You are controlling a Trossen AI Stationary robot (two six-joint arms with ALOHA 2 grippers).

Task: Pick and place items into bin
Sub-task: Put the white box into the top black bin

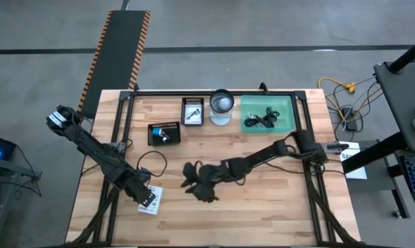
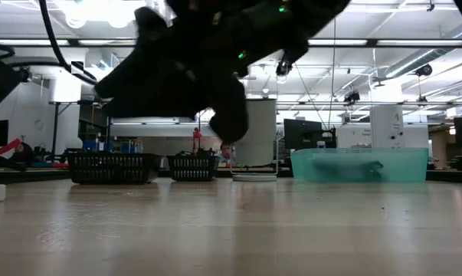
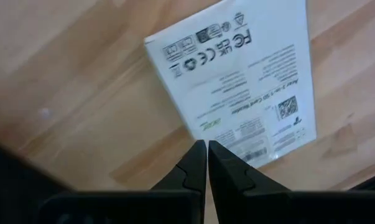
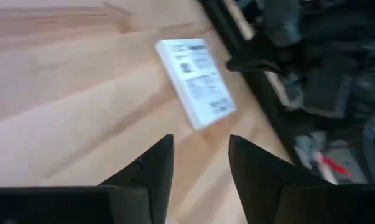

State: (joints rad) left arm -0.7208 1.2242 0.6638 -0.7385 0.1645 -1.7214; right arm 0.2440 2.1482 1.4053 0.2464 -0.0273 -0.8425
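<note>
1. The left gripper [image 1: 146, 197] is positioned at the near left of the table [image 1: 262, 213], directly over a white printed packet [image 1: 152, 201]. In the left wrist view its fingers [image 3: 193, 165] are seen pressed together, with the packet [image 3: 237, 81] lying flat on the wood just beyond the tips.
2. Two black baskets [image 1: 164, 132] [image 1: 193, 111] are placed further back, towards the middle.
3. The right gripper [image 1: 197, 184] is held above the table centre; its jaws are seen apart and empty in the right wrist view [image 4: 199, 168].
4. A round glass container [image 1: 221, 105] is located beside the green bin [image 1: 284, 103], in which a black coiled cable [image 1: 261, 118] is contained.
</note>
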